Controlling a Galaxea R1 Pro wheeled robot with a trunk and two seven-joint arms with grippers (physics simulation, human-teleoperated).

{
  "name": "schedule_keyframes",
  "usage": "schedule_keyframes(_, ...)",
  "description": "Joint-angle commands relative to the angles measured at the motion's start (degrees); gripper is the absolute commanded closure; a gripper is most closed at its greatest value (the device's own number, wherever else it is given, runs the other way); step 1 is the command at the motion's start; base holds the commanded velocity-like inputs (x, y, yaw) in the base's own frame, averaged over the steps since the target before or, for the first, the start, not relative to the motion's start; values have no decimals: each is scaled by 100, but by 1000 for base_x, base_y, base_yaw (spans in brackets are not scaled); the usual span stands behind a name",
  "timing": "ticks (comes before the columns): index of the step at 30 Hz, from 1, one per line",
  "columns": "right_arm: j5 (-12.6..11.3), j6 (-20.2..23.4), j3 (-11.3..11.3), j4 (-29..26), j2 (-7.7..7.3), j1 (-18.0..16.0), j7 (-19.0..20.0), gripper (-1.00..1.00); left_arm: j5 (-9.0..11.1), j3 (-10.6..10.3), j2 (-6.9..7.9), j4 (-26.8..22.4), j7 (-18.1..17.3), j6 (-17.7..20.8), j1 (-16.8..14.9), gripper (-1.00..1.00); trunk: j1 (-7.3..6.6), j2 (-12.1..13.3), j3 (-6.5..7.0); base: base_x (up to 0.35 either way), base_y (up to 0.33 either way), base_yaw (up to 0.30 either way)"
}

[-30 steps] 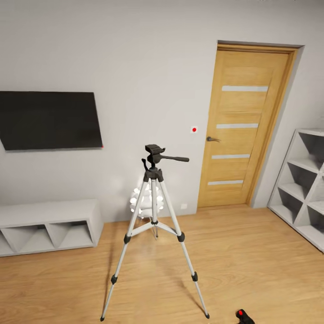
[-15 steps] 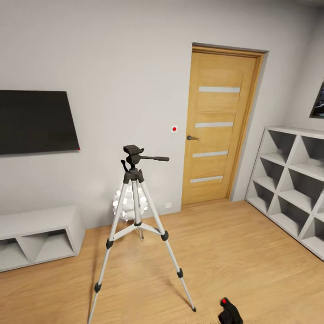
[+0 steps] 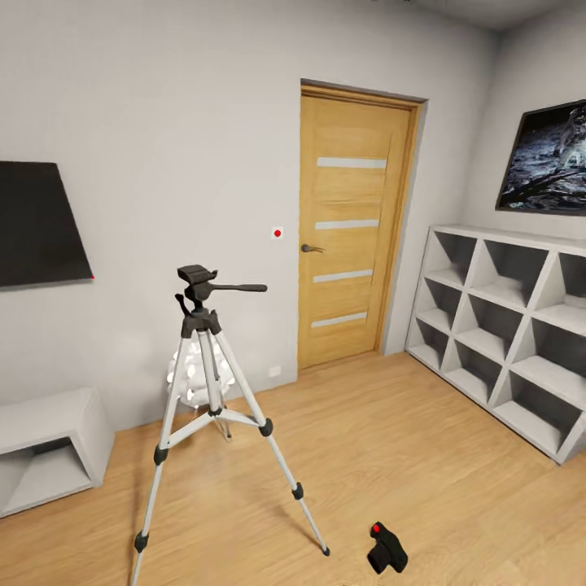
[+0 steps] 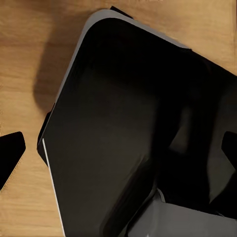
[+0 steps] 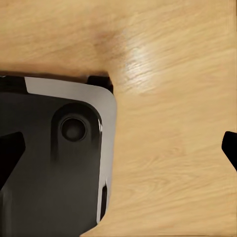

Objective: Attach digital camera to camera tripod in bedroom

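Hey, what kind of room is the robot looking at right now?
Probably a room in a home, perhaps a bedroom or living room: light wood floor, an oak door, a grey cube shelf and a black wall TV. A camera tripod stands on the floor, with a digital camera lying nearby.

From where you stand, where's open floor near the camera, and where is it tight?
Open wood floor runs from the digital camera toward the door and the cube shelf. It is tight to the camera's left, where the camera tripod spreads its legs, with the lamp behind them.
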Motion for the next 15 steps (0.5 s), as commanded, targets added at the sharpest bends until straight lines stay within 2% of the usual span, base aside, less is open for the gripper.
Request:
schedule_keyframes(1, 37, -23, 0, 18, -1, -10, 11, -100, 26, 3, 0, -11, 0, -8, 4, -100, 1, -4, -6, 0, 0, -289)
schedule_keyframes(15, 46, -13, 7, 18, -27, -10, -11, -100, 29, 3, -3, -11, 0, -8, 4, -100, 1, -4, -6, 0, 0, -289)
